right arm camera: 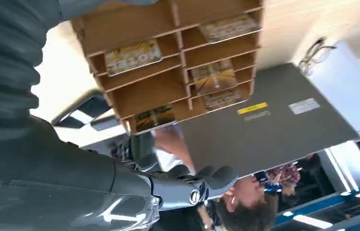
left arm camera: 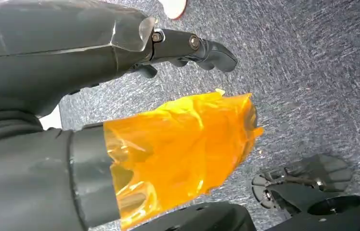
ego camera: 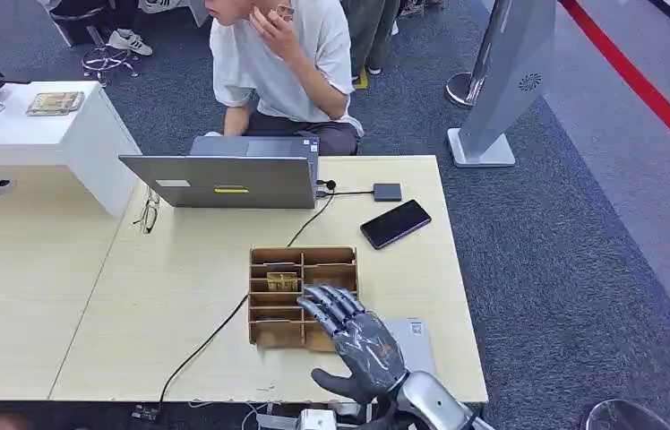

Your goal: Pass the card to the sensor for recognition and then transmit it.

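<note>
The right hand (ego camera: 360,339) hovers over the near right corner of the wooden card rack (ego camera: 303,294), fingers spread and stretched forward, nothing in its grasp. Its fingertips (ego camera: 313,298) reach over the rack's right-hand column of slots, though whether they touch the wood can't be told from the head view. The rack sits on the light wooden table (ego camera: 179,296), divided into two columns of shallow compartments, and a gold-printed card (ego camera: 282,281) stands in a slot of the left column, about halfway back. From the right wrist view the rack (right arm camera: 168,62) looms close, with several cards in its slots, including a yellow-lettered one (right arm camera: 132,57) and a golden one (right arm camera: 213,75) in the neighbouring column. The left hand (left arm camera: 178,50) hangs low over the grey carpet, dark fingers loosely extended, holding nothing, its thumb wrapped in orange film (left arm camera: 178,154). Beyond the rack a grey laptop (ego camera: 224,179) stands open with its lid back toward the robot, a yellow sticker on it. A black cable (ego camera: 224,327) trails from the laptop's side past the rack to the table's near edge. A black smartphone (ego camera: 395,223) lies to the right of the rack, a small grey box (ego camera: 387,192) just beyond it. A person in a white T-shirt (ego camera: 282,63) sits behind the laptop, one hand raised to the head.
</note>
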